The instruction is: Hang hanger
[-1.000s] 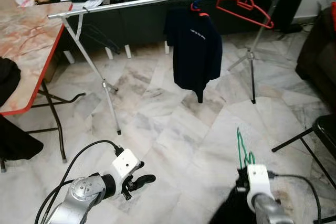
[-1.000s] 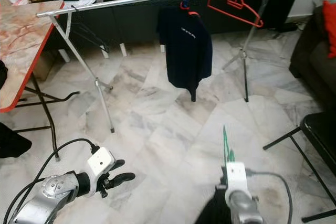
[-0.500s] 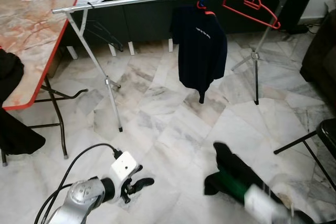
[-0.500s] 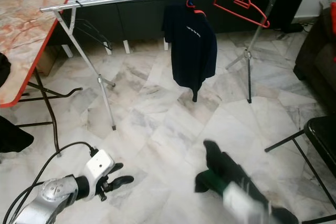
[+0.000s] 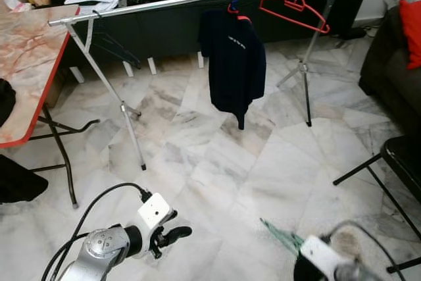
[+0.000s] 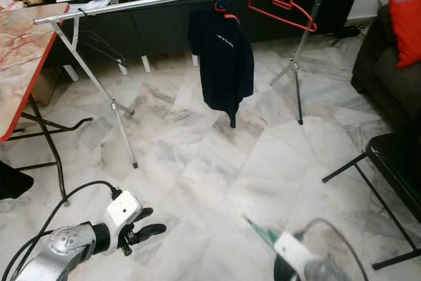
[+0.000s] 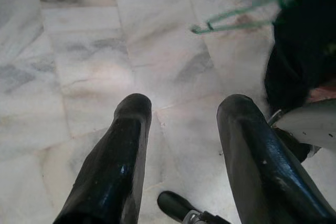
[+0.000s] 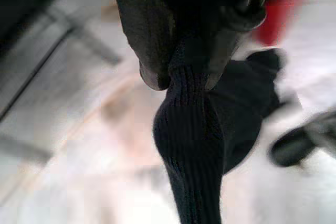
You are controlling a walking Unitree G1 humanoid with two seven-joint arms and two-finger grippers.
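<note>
A green hanger (image 5: 279, 233) pokes out low over the floor at the bottom right, tilted, with a dark garment (image 8: 191, 145) on it. My right gripper (image 8: 181, 72) is shut on the ribbed fabric of that garment; its white wrist box (image 5: 316, 255) is blurred. The left wrist view also catches the green hanger (image 7: 236, 17). Across the room, a silver rail (image 5: 164, 3) carries a navy shirt (image 5: 233, 57) on a blue hanger and an empty red hanger (image 5: 293, 10). My left gripper (image 5: 176, 233) hangs open and empty near the floor.
A marble-topped table (image 5: 26, 64) with a red edge stands at the left, dark cloth beside it. A black chair (image 5: 395, 162) is at the right, with a dark sofa and red cushion (image 5: 409, 21) behind it. A black cabinet (image 5: 164, 27) lines the wall beyond the rail.
The right arm has swung down; the green hanger stood upright above the wrist and now lies tilted near the floor. The camera has shifted slightly. The left gripper has barely moved.
</note>
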